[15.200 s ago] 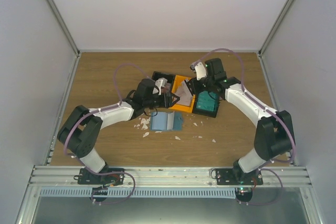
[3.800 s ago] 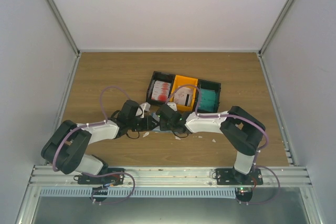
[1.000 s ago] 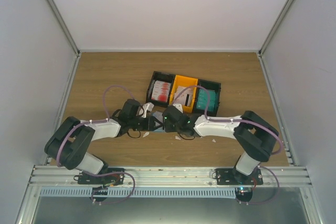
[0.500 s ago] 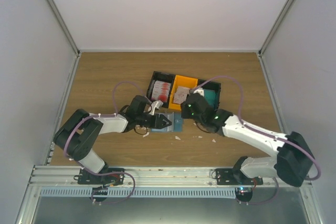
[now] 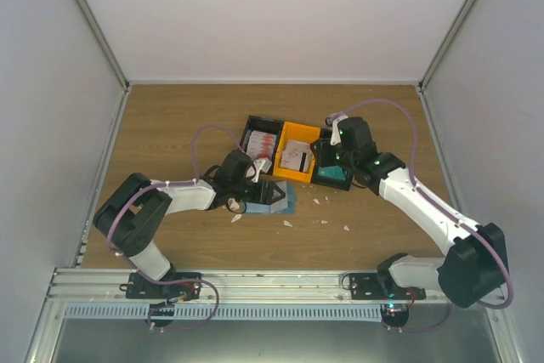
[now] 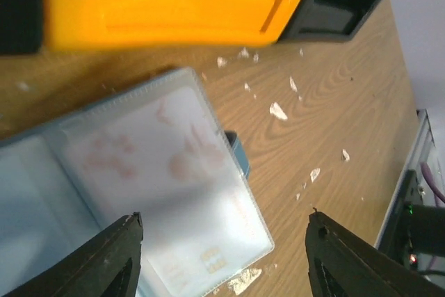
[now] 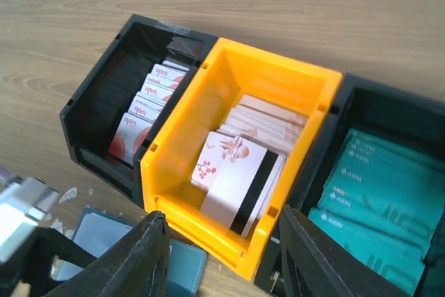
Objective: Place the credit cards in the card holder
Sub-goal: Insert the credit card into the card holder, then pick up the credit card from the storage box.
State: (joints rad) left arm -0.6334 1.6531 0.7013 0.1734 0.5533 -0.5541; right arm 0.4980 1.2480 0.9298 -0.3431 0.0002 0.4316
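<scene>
1. There were three bins side by side in the upper middle of the top view: a left black bin, an orange bin and a right black bin.
2. Each held one group of credit cards: red-and-white cards standing in a row, whitish cards stacked, and teal cards stacked.
3. One card holder lay open on the table just below the bins, with a red-printed card under its clear sleeve.
4. Several white scraps lay scattered to its right.
5. The left gripper hung over the holder with its fingers spread wide and nothing between them.
6. The right gripper was likewise released and empty.
7. A second earlier both grippers had met over the holder and hid it. By now the right gripper had swung to the upper right over the teal bin, the left gripper had stayed put, and the holder's right half showed.
</scene>
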